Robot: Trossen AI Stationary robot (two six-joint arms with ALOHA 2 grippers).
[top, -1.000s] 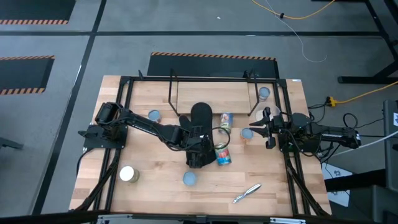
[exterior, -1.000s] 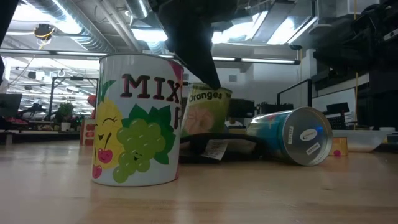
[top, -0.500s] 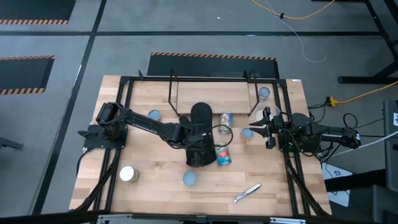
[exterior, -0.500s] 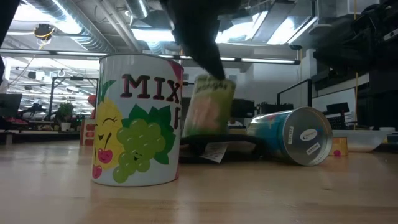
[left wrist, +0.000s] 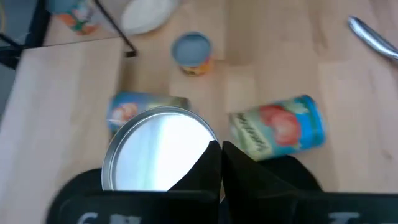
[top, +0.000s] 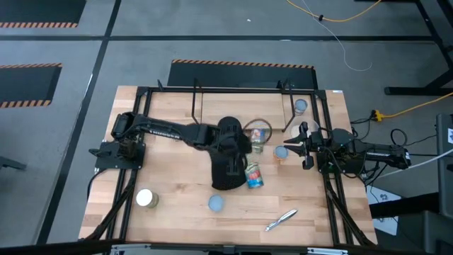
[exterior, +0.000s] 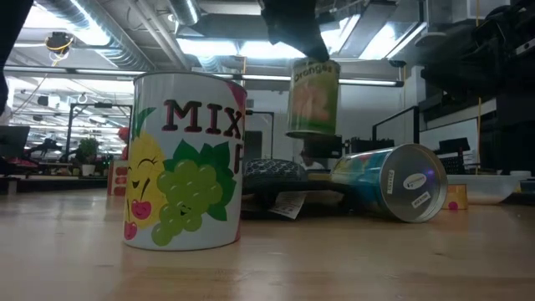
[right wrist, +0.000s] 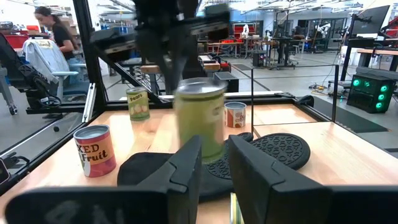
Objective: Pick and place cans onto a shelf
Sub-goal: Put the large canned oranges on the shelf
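i see the left gripper (left wrist: 219,163) clamped on the rim of an oranges can (exterior: 313,96), holding it clear above the table (top: 177,205) near the middle. a can on its side (exterior: 393,182) lies just beside, below it. the shelf (top: 241,106) stands at the far edge. the right gripper (right wrist: 213,163) waits at the right side, fingers parted, holding nothing.

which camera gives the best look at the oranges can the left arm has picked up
The low view: the oranges can hangs clear of the table under the left gripper, its label readable. The right wrist view shows it blurred. The left wrist view shows only its silvery top. From the high view it is barely visible.
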